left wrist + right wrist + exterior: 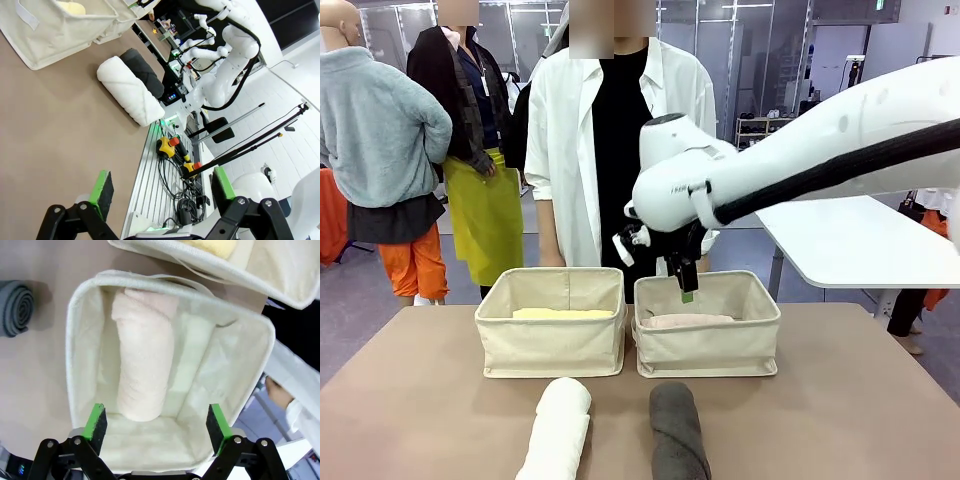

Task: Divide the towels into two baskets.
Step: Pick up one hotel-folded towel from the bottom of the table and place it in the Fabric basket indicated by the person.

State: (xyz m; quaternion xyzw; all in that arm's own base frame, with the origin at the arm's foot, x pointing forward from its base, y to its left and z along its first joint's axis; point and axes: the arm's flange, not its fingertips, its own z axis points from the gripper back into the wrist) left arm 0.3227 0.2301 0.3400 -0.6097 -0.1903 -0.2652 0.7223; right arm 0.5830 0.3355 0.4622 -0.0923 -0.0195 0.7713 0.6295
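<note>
Right tool (157, 422): wide, empty, over right basket (708, 352), pink towel (142, 365) inside. White towel (558, 425), grey towel (678, 430): near tabletop (420, 400), awaiting sorting.

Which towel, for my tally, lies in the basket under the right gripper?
The pale pink towel; the yellow towel is in the other basket, the white towel and grey towel on the table.
</note>
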